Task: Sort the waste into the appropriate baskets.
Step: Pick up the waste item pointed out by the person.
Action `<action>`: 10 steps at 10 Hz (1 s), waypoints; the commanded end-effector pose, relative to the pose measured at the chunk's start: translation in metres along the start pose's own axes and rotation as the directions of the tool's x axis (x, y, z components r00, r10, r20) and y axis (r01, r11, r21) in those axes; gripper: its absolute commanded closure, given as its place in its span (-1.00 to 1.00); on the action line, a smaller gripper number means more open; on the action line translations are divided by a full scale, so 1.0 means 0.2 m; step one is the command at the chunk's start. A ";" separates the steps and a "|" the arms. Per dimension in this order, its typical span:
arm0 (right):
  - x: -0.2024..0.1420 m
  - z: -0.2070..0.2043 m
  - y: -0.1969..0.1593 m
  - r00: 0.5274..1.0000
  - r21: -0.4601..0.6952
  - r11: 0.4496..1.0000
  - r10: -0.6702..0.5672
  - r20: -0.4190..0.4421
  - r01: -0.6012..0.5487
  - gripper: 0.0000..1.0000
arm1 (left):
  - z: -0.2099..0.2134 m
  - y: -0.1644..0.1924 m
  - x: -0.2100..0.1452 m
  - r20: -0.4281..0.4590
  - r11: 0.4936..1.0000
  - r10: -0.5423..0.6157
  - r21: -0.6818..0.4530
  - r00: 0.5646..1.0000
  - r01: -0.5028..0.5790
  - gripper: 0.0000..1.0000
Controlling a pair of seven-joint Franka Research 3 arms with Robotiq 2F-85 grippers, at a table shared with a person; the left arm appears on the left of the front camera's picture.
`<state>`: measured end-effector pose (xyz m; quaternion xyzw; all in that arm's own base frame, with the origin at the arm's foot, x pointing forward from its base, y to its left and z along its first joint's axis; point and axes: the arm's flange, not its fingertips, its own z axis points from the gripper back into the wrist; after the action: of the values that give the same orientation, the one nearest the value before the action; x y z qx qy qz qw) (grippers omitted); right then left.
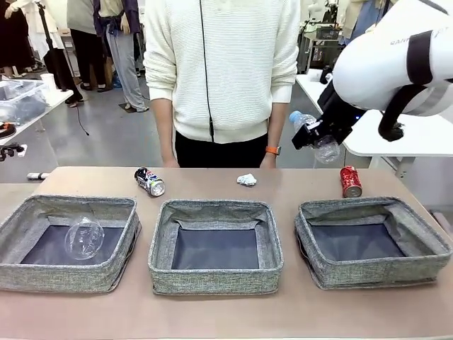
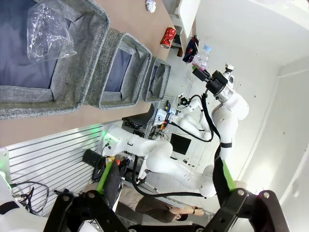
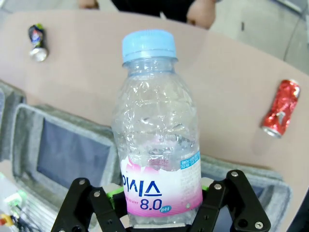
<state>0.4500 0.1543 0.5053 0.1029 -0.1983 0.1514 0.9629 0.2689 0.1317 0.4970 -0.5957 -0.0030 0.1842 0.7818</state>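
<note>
Looking across the table (image 1: 212,312), we see the right gripper (image 1: 309,134) raised in the air beyond the far left corner of the right basket (image 1: 368,205). It is pinching the clear bottle (image 1: 320,144) with the blue cap. From the right wrist camera the two black fingers press on either side of the bottle's lower end, at the pink label, and the cap points away from the wrist. Under the bottle in that view we see the table and part of a grey basket.

The left gripper (image 2: 159,212) shows at the bottom of its own wrist view. Its fingers are spread wide and nothing sits between them.

Three grey baskets stand in a row on the near part of the table. The plastic cup (image 1: 84,239) lies inside the left basket (image 1: 71,205), on its dark bottom. We see nothing inside the middle basket (image 1: 212,209) or the right one.

The red can (image 1: 350,181) rests on the table just behind the right basket. The paper wad (image 1: 246,179) lies on the table behind the middle basket. The printed can (image 1: 150,182) lies on its side behind the gap between the left and middle baskets.

A person (image 1: 223,71) in a white sweater stands at the far edge of the table, arms hanging down.
</note>
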 end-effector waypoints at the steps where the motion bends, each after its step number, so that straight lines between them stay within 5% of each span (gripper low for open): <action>1: 0.01 0.12 0.16 0.994 -0.006 0.995 -0.097 -0.042 0.096 1.00 | 0.00 -0.02 -0.01 -0.005 1.000 -0.002 -0.015 1.000 0.002 -1.00; 5: 0.13 0.20 0.60 0.939 0.024 0.943 -0.328 -0.106 0.332 1.00 | 0.00 -0.02 -0.01 -0.005 1.000 -0.002 -0.015 1.000 0.002 -1.00; 10: 0.34 0.52 1.10 0.979 0.058 0.989 -0.126 -0.158 0.136 1.00 | 0.00 -0.02 -0.01 -0.005 1.000 -0.002 -0.015 1.000 0.002 -1.00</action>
<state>0.3872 0.3450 0.6414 0.1564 -0.1194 0.0864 0.9766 0.2689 0.1317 0.4970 -0.5957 -0.0029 0.1842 0.7818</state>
